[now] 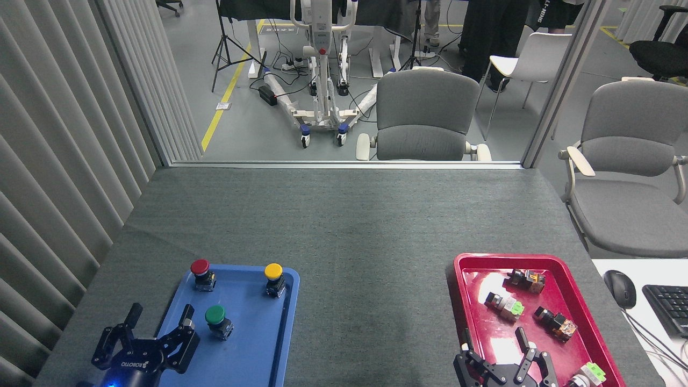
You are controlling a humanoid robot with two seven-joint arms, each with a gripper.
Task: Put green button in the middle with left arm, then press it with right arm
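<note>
While my chunky black left gripper (159, 316) hovers spread at the blue plastic tray's (258, 355) near-left corner, the round dark-green-capped button (217, 321) sits inside, untouched.
My thin-fingered right gripper (493, 339) gapes over the red tray's (461, 290) near edge; grey cloth middle (371, 301) lies bare.

White "ROBOTIQ" lettering is seen on the black body of the left hand (159, 318), printed upside down from this view. Partial white letters are carried on a dark garment (559, 11) at the top right edge, but they are cut off and cannot be read. Faint markings on the floor sign (279, 29) near the top are too blurred to be read.
</note>
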